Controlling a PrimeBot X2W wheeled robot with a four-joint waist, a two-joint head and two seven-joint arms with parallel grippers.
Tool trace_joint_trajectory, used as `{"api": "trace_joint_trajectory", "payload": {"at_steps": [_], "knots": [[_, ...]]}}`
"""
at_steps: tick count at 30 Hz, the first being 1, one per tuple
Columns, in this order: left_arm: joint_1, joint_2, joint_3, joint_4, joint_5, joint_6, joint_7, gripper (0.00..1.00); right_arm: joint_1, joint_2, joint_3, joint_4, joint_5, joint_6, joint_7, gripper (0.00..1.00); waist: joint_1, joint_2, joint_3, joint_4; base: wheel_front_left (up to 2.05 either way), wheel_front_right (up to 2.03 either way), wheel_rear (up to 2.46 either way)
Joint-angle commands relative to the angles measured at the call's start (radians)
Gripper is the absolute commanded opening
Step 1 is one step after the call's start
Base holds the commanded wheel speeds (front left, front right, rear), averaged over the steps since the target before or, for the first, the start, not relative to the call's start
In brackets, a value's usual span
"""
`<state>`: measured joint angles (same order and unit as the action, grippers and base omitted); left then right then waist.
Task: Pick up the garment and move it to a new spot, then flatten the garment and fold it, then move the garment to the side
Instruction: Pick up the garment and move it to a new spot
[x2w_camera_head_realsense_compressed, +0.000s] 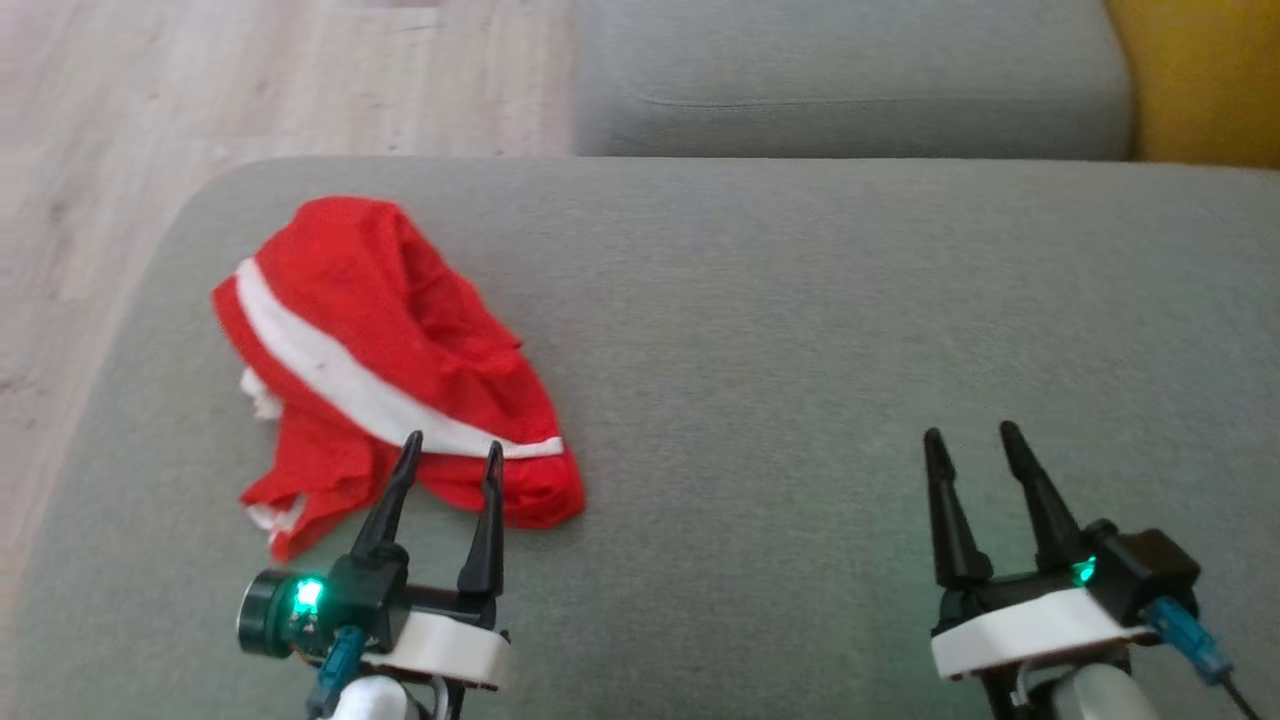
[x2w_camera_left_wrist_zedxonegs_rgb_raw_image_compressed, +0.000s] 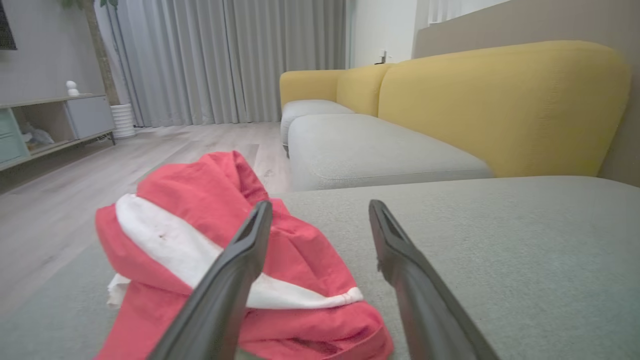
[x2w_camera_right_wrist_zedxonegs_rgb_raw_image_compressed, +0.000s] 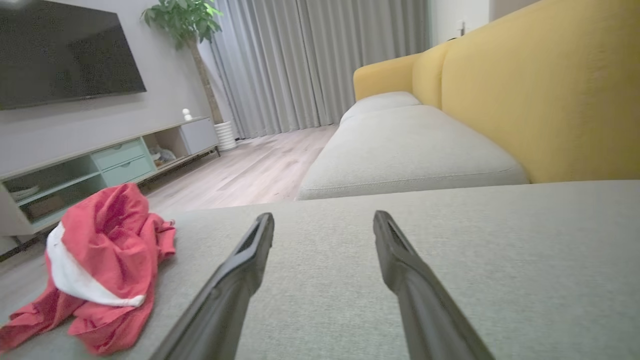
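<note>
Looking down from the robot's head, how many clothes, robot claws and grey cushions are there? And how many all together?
Red garment: 1
Grippers: 2 (left gripper, right gripper)
Grey seat cushions: 2 (near cushion, far cushion)
Total: 5

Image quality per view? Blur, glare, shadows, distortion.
Head view: soft, flat even light, garment casts little shadow, green LED blooms. Left wrist view: own jaws blurred close up, mild wide-angle stretch at the edges. Right wrist view: jaws equally blurred, yellow backrest soft at the right edge.
</note>
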<state>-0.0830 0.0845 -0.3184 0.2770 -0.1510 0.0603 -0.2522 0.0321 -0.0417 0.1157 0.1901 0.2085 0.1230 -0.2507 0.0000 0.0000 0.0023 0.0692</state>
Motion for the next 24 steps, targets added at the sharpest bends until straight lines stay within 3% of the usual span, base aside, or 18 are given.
{"api": "trace_joint_trajectory", "payload": {"at_steps": [1, 15, 24], "knots": [[-0.034, 0.0, 0.04, -0.027, 0.01, -0.002, -0.01, 1.0, -0.034, -0.008, 0.029, -0.037, 0.002, 0.008, -0.011, 1.0, 0.0, 0.0, -0.003, 0.029, 0.0, 0.0, 0.0], [-0.008, -0.009, 0.09, -0.004, 0.042, -0.002, -0.01, 1.0, -0.01, -0.008, 0.105, -0.05, 0.02, 0.008, -0.011, 1.0, 0.0, 0.0, -0.02, 0.247, 0.0, 0.0, 0.0], [0.012, -0.014, 0.105, -0.021, 0.051, -0.012, -0.01, 1.0, -0.003, -0.008, 0.115, -0.051, 0.024, 0.008, -0.011, 1.0, 0.0, 0.0, -0.029, 0.332, 0.0, 0.0, 0.0]]}}
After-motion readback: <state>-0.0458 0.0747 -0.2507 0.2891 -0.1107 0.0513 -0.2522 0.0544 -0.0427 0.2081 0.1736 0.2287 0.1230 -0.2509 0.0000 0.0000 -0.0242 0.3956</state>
